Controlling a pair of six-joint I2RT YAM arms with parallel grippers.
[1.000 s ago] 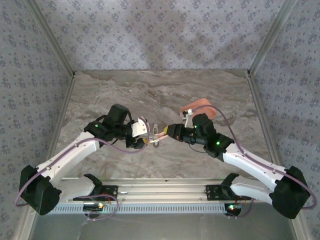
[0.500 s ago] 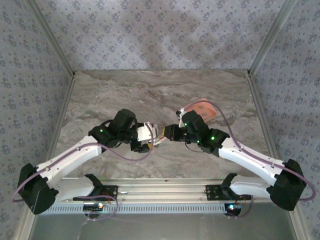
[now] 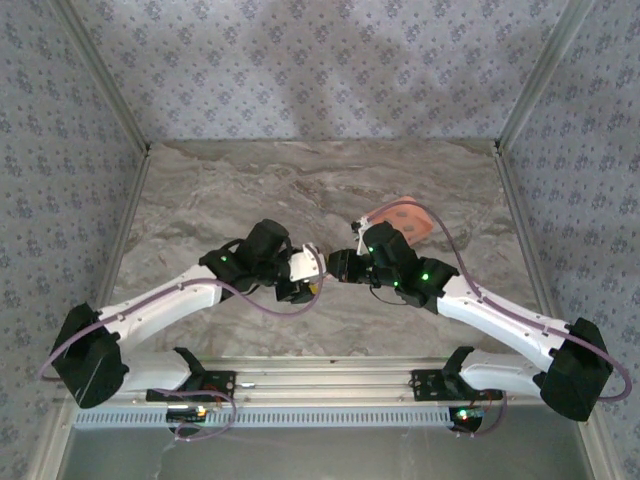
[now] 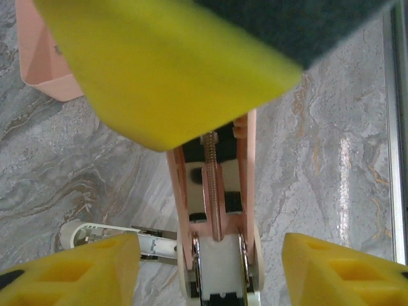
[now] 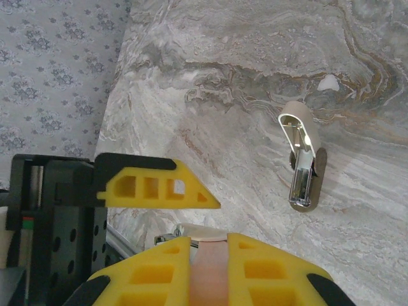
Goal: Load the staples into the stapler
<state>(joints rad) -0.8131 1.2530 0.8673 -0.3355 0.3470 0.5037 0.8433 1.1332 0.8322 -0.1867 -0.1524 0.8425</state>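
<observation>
L pincer (image 4: 210, 255) released, yellow fingers (image 4: 76, 268) either side of the pink stapler (image 4: 213, 191) w/ gaps both sides, mid-bench (image 3: 250, 190). Stapler open: spring rod exposed, white-chrome lid (image 5: 303, 159) swung out. R pincer (image 5: 209, 248) clenched on stapler's other end. Salmon tray (image 3: 418, 222) sits far-right, just beyond R arm.

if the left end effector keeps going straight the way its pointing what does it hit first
The open stapler, lying between the fingers of the left end effector; just beyond it is the right end effector, shut on the stapler's far end. Exact depth is unclear.
</observation>
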